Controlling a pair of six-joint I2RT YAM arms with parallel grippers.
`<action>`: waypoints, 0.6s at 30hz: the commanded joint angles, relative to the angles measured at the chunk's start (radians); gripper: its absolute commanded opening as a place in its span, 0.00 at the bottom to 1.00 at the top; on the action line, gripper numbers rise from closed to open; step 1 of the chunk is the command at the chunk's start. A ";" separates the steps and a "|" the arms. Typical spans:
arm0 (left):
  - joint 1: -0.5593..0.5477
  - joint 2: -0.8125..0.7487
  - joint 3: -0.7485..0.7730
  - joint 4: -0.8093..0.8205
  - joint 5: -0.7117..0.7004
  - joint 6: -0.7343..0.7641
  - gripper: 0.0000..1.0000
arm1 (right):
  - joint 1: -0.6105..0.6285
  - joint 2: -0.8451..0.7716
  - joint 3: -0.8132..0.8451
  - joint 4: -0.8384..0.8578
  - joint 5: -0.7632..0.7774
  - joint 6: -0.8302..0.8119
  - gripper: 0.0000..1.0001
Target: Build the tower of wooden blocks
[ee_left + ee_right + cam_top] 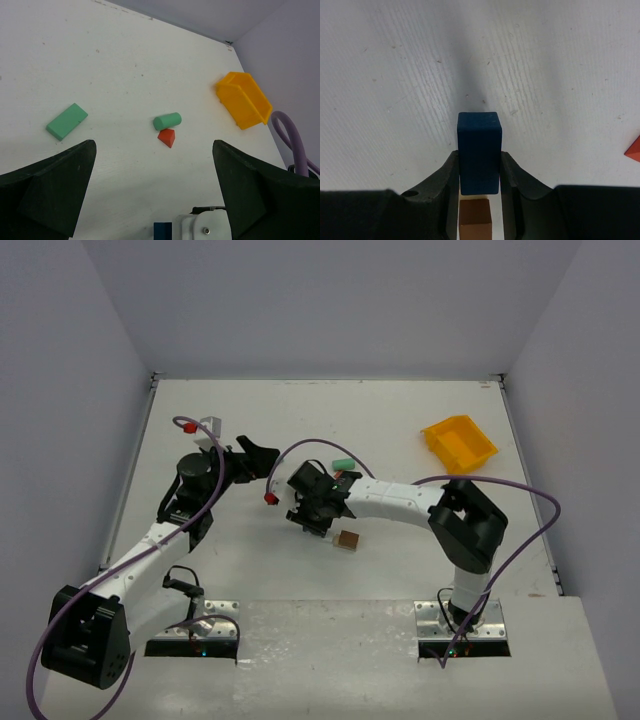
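My right end effector (479, 167) is clamped on the blue block (479, 150), with the brown block (475, 219) just beside it on a pale tan block. My left end effector (258, 460) is wide open and holds nothing. The mint cylinder (167, 121) lies just beside the red wedge (167, 137), and the yellow bin (243, 100) is well apart, far right.

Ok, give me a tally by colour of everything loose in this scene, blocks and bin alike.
Green: 2, the flat green block and the green cylinder
Red: 1, the red prism
Blue: 1, the blue block
Brown: 1, the brown cube
Tan: 1, the pale tan block
Yellow: 1, the yellow bin
Total: 7
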 commanded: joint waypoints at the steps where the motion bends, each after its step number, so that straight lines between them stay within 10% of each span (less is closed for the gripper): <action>1: -0.001 -0.010 0.010 0.050 0.023 0.002 1.00 | 0.010 -0.014 -0.003 0.044 -0.008 0.010 0.21; 18: -0.001 -0.013 0.009 0.047 0.026 0.000 1.00 | 0.010 -0.049 -0.059 0.036 0.006 0.035 0.21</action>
